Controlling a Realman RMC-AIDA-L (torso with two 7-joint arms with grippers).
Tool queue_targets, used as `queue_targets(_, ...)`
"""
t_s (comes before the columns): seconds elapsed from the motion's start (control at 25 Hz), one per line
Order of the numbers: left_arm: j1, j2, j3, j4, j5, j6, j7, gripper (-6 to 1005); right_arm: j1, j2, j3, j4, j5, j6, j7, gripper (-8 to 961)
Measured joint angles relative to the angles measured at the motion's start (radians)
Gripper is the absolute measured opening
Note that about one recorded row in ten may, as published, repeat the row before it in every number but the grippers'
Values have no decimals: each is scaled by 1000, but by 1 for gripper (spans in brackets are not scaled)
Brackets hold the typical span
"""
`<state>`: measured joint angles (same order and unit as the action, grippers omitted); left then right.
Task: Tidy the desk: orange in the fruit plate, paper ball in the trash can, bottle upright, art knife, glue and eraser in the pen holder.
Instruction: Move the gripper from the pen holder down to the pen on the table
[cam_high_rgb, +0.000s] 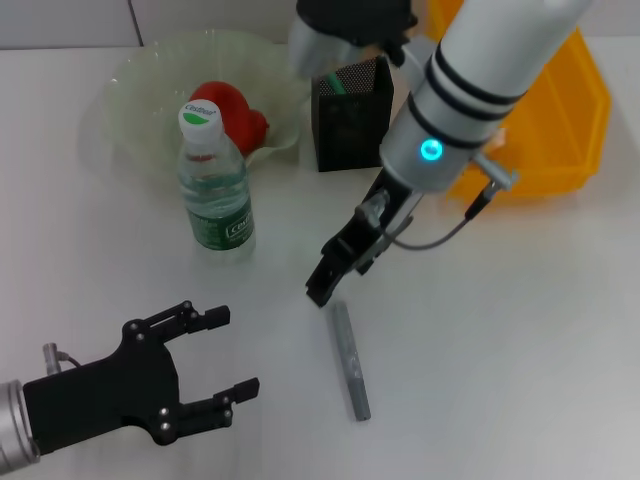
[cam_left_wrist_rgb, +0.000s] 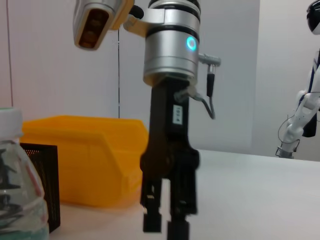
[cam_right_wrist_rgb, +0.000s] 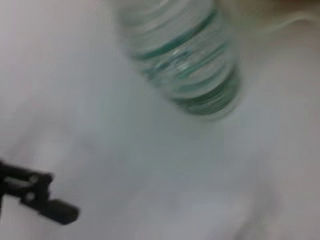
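A grey art knife (cam_high_rgb: 348, 362) lies flat on the white table. My right gripper (cam_high_rgb: 322, 290) hangs just above the knife's far end, jaws open and holding nothing; it also shows in the left wrist view (cam_left_wrist_rgb: 165, 225). The water bottle (cam_high_rgb: 213, 185) stands upright, white cap on top, and shows blurred in the right wrist view (cam_right_wrist_rgb: 185, 60). Red-orange fruit (cam_high_rgb: 232, 112) lies in the clear fruit plate (cam_high_rgb: 130, 90). The black mesh pen holder (cam_high_rgb: 350, 120) has something green in it. My left gripper (cam_high_rgb: 240, 352) is open and empty at the near left. Paper ball, glue and eraser are out of view.
A yellow bin (cam_high_rgb: 560, 120) stands at the far right behind the right arm, and shows in the left wrist view (cam_left_wrist_rgb: 85, 155). The left gripper's finger (cam_right_wrist_rgb: 40, 200) shows in the right wrist view. Bare table lies to the right of the knife.
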<state>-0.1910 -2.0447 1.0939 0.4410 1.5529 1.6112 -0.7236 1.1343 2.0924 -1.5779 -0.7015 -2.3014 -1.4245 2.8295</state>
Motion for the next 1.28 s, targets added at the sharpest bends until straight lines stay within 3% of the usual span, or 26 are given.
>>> queue_targets(0.4,-11,-4,0,-2,2,-2,1,800,-9,0,-159,18,92,39,6,717)
queue_targets(1.28,-23,-8,11,-10,3,-4,-6,800,25,0,-200,87,108,83,70,677)
